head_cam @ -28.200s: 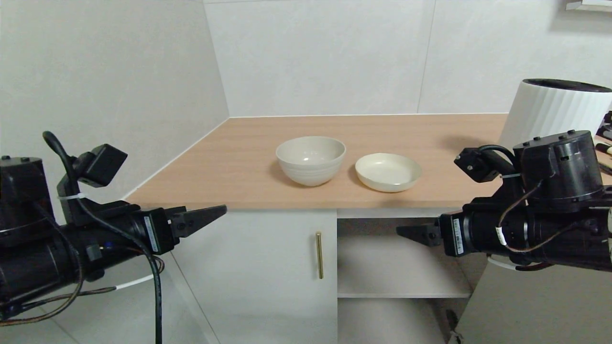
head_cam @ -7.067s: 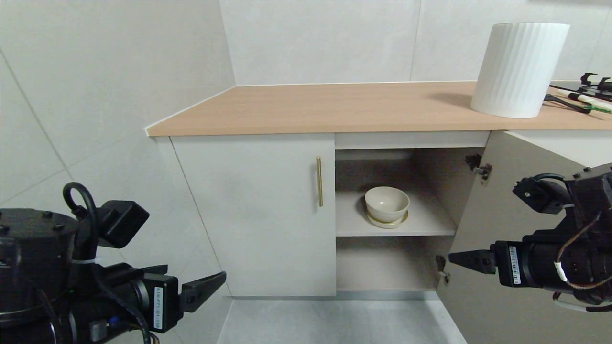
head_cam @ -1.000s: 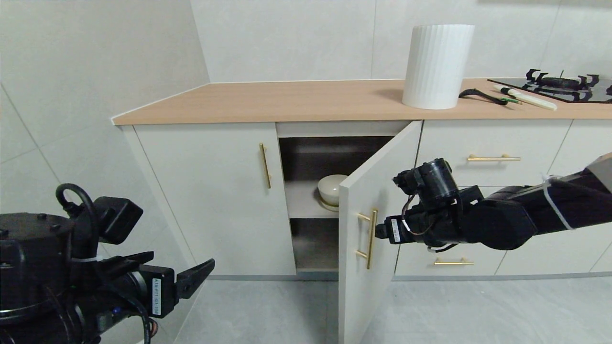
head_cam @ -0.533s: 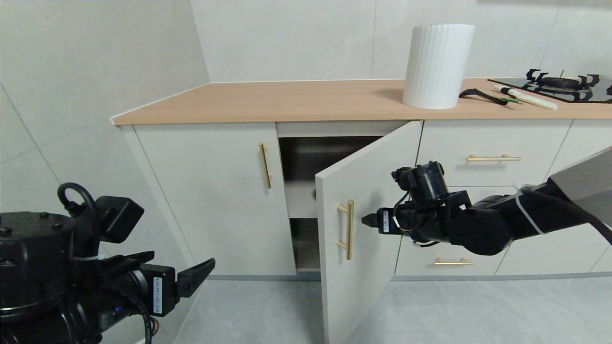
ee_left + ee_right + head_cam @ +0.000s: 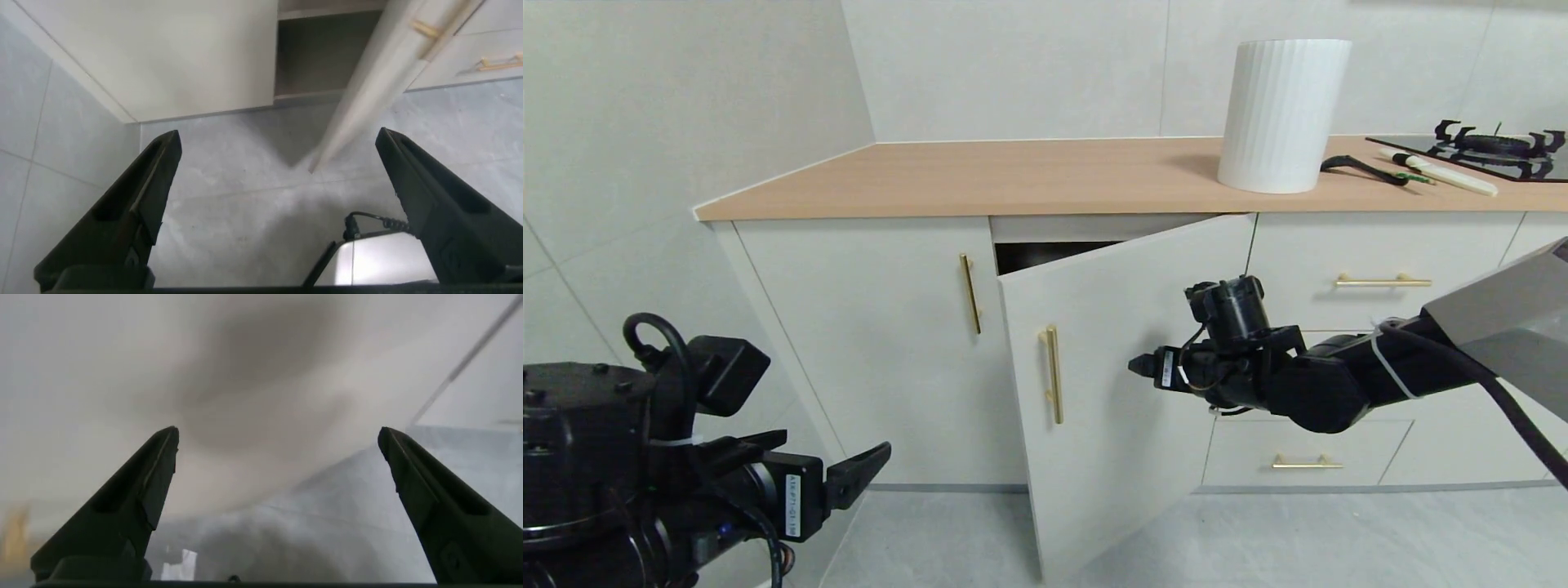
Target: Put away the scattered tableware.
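Cupboard door (image 5: 1094, 457) swung nearer shut (right gripper (image 5: 1134, 365) against it).

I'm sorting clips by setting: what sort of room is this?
Most likely a home-style kitchen: a wooden countertop runs over white cabinets with brass handles, and a gas hob sits at its far end.

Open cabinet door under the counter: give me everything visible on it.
The cabinet door is a flat, matte off-white panel, laminate by the look, with a vertical brass bar handle near its free edge. Hinged on its right side, it stands ajar, leaving a dark wedge below the countertop. The open right end effector sits tip-first at its outer face, apparently touching.
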You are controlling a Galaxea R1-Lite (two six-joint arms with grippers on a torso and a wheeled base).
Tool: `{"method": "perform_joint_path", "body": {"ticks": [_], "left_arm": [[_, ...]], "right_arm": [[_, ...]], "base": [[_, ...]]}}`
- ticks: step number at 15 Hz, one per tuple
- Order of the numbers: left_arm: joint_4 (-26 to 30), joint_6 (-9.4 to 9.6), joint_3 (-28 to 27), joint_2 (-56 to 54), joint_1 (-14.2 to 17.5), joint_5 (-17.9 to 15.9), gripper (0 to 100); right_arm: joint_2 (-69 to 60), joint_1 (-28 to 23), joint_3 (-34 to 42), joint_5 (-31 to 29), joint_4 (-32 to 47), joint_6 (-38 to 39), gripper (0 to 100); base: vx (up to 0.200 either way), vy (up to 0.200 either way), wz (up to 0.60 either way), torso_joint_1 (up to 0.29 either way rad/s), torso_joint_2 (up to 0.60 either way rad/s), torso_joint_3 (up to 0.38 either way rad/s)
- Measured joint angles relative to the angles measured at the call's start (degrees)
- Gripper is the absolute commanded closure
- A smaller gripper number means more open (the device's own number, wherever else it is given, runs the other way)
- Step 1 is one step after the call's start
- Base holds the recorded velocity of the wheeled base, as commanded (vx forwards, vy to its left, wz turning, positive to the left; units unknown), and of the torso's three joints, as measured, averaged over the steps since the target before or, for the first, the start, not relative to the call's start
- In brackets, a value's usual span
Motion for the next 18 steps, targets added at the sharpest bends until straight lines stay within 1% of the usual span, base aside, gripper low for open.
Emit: {"method": "perform_joint_path", "body": {"ticks": [1,4,8,12,14,18], "left_arm": [[0.0,0.02,0.0,0.0,0.0,0.0,0],[0.0,-0.02,0.0,0.0,0.0,0.0,0],[0.0,-0.04,0.0,0.0,0.0,0.0,0],[0.0,-0.04,0.0,0.2,0.0,0.0,0],[0.0,-0.06,0.0,0.3,0.0,0.0,0],[0.0,-0.06,0.0,0.3,0.0,0.0,0]], "right_arm": [[0.3,-0.1,-0.6,0.0,-0.4,1.0,0],[2.1,-0.1,-4.6,-1.1,-1.0,7.6,0],[7.4,-1.1,-13.8,-5.8,-1.1,15.1,0],[10.8,-2.4,-18.7,-6.2,-1.0,20.0,0],[11.9,-3.3,-20.7,-6.8,-1.1,21.7,0],[14.4,-4.2,-24.2,-9.7,-1.0,21.8,0]], "base": [[0.000,0.000,0.00,0.000,0.00,0.000],[0.000,0.000,0.00,0.000,0.00,0.000],[0.000,0.000,0.00,0.000,0.00,0.000],[0.000,0.000,0.00,0.000,0.00,0.000],[0.000,0.000,0.00,0.000,0.00,0.000],[0.000,0.000,0.00,0.000,0.00,0.000]]}}
